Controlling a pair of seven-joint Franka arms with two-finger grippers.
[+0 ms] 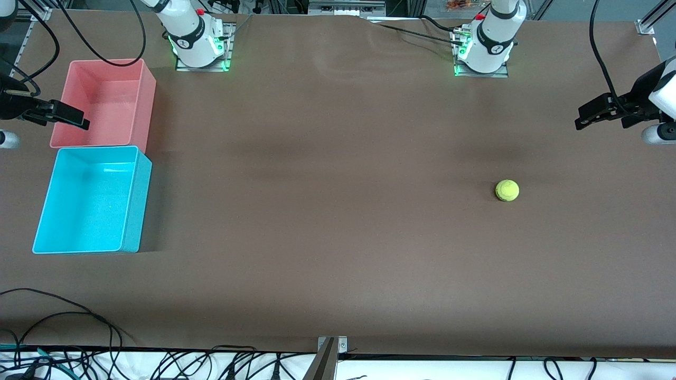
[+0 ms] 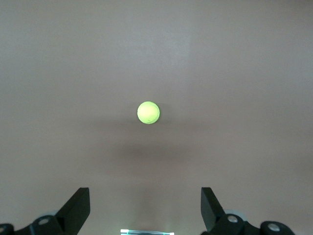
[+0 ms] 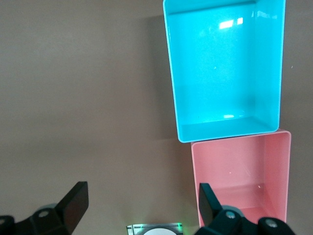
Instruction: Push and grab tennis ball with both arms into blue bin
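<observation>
The tennis ball (image 1: pixel 507 190) lies alone on the brown table toward the left arm's end; the left wrist view shows the ball (image 2: pixel 148 112) well ahead of the fingers. My left gripper (image 1: pixel 582 118) hangs open and empty over bare table at that end, its gripper (image 2: pixel 145 205) spread wide. The blue bin (image 1: pixel 134 206) stands empty at the right arm's end. My right gripper (image 1: pixel 83 120) hovers open and empty over the pink bin's edge. In the right wrist view the blue bin (image 3: pixel 172 73) shows past the open right gripper (image 3: pixel 144 205).
A pink bin (image 1: pixel 149 89) of like size touches the blue bin's farther end; the pink bin (image 3: pixel 195 171) is empty. The two arm bases (image 1: pixel 200 50) (image 1: pixel 483 53) stand at the back edge. Cables (image 1: pixel 63 316) and a metal bracket (image 1: pixel 331 345) lie along the front edge.
</observation>
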